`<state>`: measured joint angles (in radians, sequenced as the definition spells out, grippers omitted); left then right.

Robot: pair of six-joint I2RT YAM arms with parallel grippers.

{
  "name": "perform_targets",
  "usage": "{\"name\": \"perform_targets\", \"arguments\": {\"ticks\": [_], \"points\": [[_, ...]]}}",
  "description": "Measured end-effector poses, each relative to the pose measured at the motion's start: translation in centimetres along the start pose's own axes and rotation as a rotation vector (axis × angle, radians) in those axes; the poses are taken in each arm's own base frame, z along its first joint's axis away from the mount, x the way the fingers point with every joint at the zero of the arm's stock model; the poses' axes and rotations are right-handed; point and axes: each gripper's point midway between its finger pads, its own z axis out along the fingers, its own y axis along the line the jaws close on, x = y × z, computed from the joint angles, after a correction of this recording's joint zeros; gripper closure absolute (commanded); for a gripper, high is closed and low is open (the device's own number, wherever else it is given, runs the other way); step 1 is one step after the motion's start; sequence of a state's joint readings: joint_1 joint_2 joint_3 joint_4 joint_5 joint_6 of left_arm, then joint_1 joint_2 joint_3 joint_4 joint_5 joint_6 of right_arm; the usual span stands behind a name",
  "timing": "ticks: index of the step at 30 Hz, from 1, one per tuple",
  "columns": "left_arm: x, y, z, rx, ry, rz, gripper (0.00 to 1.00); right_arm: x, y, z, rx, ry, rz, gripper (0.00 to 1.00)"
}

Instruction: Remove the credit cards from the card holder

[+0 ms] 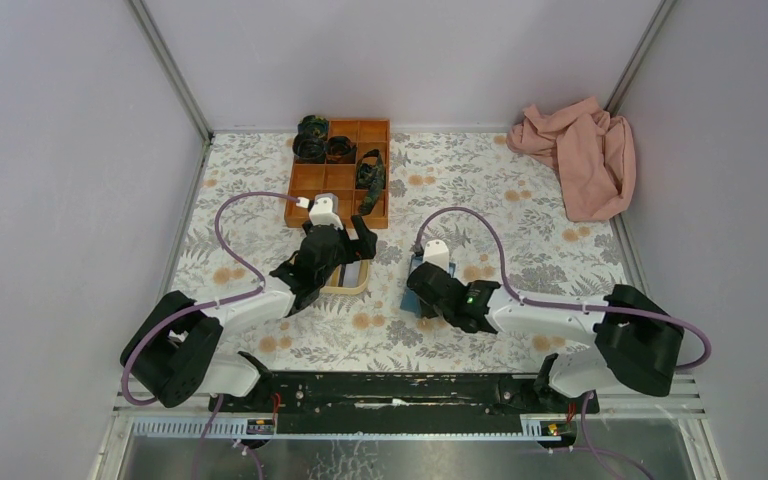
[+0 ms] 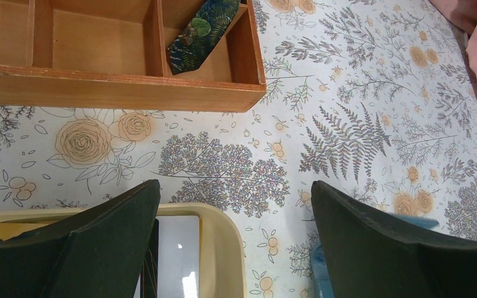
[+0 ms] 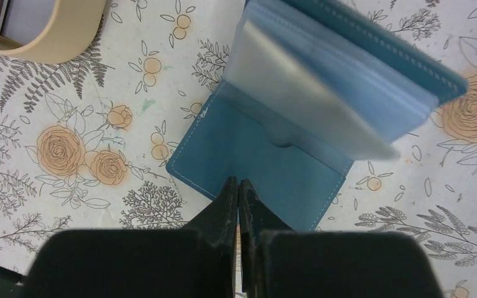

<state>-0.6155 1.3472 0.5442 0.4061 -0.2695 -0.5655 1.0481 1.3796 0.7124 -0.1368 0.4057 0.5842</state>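
Note:
The light-blue card holder (image 3: 254, 149) lies open on the floral cloth, its clear sleeves (image 3: 323, 93) raised off the far flap. My right gripper (image 3: 239, 184) is shut, its tips over the near flap; I cannot tell whether they touch it. From above, the right gripper (image 1: 422, 292) covers most of the card holder (image 1: 407, 302). My left gripper (image 2: 235, 186) is open and empty above the right end of the yellow oval tray (image 2: 223, 248). A white credit card (image 2: 177, 254) and a dark one (image 2: 151, 267) lie in the tray. No card shows in the holder's pockets.
A wooden compartment box (image 1: 340, 170) with rolled dark items stands behind the left gripper (image 1: 353, 243); a patterned tie (image 2: 199, 31) lies in its near right cell. A pink cloth (image 1: 580, 155) is bunched at the back right corner. The yellow tray (image 1: 345, 290) sits left of the card holder.

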Motion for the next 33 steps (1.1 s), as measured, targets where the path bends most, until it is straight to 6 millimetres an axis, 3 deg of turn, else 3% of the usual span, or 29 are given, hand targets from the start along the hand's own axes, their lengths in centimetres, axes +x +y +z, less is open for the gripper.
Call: {"name": "perform_targets", "arguments": {"ticks": [3,6,7,9,19,28,33], "points": [[0.0,0.0,0.0,-0.001,0.0,0.0,0.01,0.6,0.1,0.6,0.005,0.016,0.005,0.84],[0.0,0.0,0.0,-0.001,0.0,0.0,0.01,1.1,0.1,1.2,0.015,0.031,0.004,0.51],[0.0,0.0,0.0,-0.001,0.001,0.0,0.01,1.1,0.1,1.2,0.015,0.033,0.008,0.44],[0.0,0.0,0.0,-0.001,0.001,0.0,0.01,1.0,0.2,1.1,0.008,0.028,0.011,0.38],[0.0,0.0,0.0,-0.001,0.001,0.0,0.01,-1.5,0.1,0.5,0.013,-0.048,-0.001,0.36],[0.0,0.0,0.0,-0.001,0.001,0.001,0.01,-2.7,-3.0,3.1,0.106,-0.019,0.026,0.39],[0.0,0.0,0.0,-0.001,0.001,0.002,0.01,-3.7,-3.5,4.5,0.124,-0.004,0.025,0.41]]}}
